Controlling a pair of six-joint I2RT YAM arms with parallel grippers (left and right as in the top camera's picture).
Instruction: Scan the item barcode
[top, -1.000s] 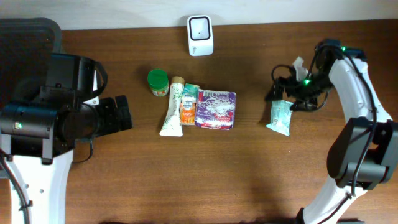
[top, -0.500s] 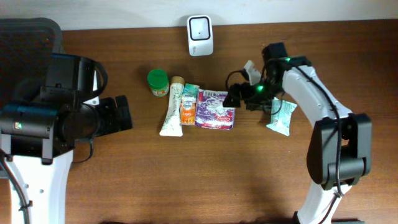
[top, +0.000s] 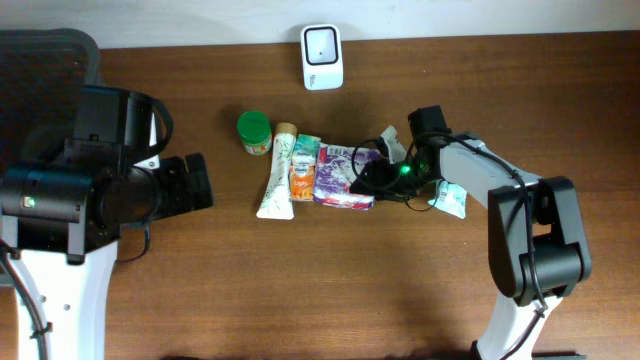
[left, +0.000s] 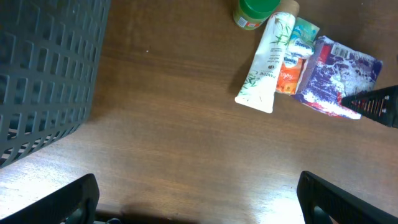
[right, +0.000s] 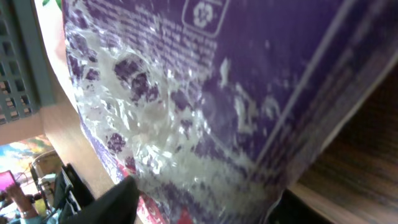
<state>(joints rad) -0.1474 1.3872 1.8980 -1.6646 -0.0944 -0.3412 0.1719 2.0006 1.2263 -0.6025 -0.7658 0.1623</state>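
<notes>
Our right gripper (top: 366, 182) has swung over from the pale sachet (top: 452, 198). Our left gripper (left: 199, 206) holds its jaws agape, the purple packet (left: 339, 78) lying on the bench (left: 186, 149) ahead-right of them. Right jaws straddle that packet's edge; we cannot tell if they clamp.

Overhead: even, fairly bright, soft light from above. Table (top: 300, 280) sharp w/ faint sheen, short soft shadows beside things, near edge goes dark. Left wrist: sharp, wide-angle look. Pale glare patch on table at bottom-left by basket (left: 43, 74), deep shadow along bottom edge. Right wrist: v. close on pack (right: 249, 81), soft focus, white glare on crinkled wrap, print smeared, bg at left blurred.
</notes>
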